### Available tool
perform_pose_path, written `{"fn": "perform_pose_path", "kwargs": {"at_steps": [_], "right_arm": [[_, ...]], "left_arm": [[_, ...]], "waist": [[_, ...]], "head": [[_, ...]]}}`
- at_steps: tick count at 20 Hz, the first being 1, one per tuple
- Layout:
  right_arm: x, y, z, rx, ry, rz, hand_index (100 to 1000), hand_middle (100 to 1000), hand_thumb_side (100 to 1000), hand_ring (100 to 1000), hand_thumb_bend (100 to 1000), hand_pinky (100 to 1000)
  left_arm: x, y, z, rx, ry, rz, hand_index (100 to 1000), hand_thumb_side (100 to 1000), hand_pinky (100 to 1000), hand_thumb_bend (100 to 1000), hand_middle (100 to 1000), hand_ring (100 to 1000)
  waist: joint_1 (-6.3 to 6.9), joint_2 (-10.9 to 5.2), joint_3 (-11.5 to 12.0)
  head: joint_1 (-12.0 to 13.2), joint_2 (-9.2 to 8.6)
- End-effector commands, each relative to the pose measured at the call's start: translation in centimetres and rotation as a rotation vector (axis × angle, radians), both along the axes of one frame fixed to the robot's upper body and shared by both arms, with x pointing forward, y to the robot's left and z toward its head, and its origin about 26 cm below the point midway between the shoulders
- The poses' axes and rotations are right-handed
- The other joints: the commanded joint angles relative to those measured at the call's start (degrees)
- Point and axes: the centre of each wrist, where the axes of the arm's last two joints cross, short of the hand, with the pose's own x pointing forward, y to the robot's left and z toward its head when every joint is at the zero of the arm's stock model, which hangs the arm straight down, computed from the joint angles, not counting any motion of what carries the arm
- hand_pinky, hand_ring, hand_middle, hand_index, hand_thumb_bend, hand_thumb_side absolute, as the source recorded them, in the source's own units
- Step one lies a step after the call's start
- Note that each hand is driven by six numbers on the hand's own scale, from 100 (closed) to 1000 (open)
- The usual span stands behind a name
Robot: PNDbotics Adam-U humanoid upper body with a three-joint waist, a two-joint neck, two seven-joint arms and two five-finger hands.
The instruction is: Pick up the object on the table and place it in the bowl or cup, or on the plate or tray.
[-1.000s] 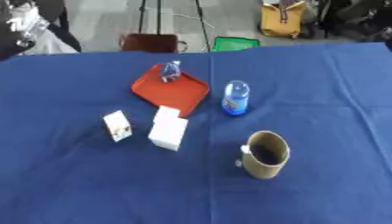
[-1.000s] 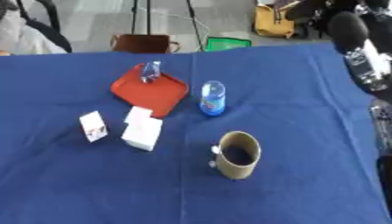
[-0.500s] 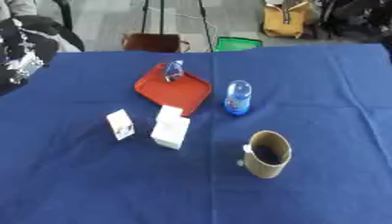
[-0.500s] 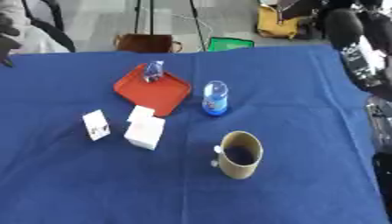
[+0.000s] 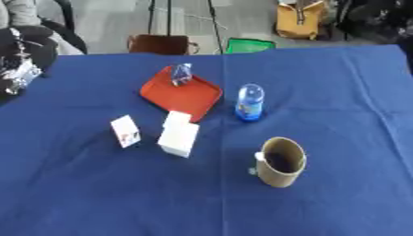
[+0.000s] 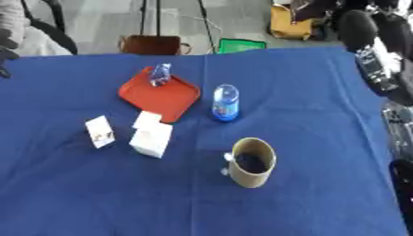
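At the far left edge the left arm [image 5: 20, 64] is hanging over the table's [image 5: 97, 193] corner, black with silver parts; whether its hand is spread or curled I cannot tell, and it is reaching for nothing yet.

Moving right, a small white card box [image 5: 125, 131] is standing near the left, well apart from any container, so it is probably a piece waiting to be picked. Just beside it a larger white box [image 5: 179, 136] is sitting, its far end touching or overlapping the near edge of the red tray [image 5: 181, 94]. On the tray's far corner a small bluish object [image 5: 182, 73] is already resting, apparently placed.

Right of the tray a clear blue-labelled bottle [image 5: 249, 102] is standing upright on the cloth. Nearer and further right the tan cup [image 5: 280, 161] is sitting, its mouth facing up.

At the right edge the right arm [image 6: 375, 64] is showing, raised clear of everything; I cannot tell how its hand is set.
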Motion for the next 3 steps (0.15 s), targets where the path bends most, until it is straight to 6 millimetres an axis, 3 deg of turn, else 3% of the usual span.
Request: {"fn": "perform_pose_path", "kwargs": {"at_steps": [1, 3], "right_arm": [[-0.16, -0.5, 0.88, -0.016, -0.029, -0.017, 795, 707, 529, 674, 254, 757], [-0.2, -0.53, 0.84, -0.016, -0.029, -0.017, 795, 707, 530, 674, 254, 757]], "left_arm": [[-0.21, 0.15, 0.98, 0.022, -0.028, -0.002, 836, 762, 549, 499, 680, 700], [-0.17, 0.14, 0.89, 0.027, -0.023, -0.009, 838, 766, 550, 497, 677, 699]], "waist": [[0.11, -0.54, -0.1], [0.1, -0.56, -0.1]], "head": [[-0.2, 0.03], [-0.2, 0.14]]}}
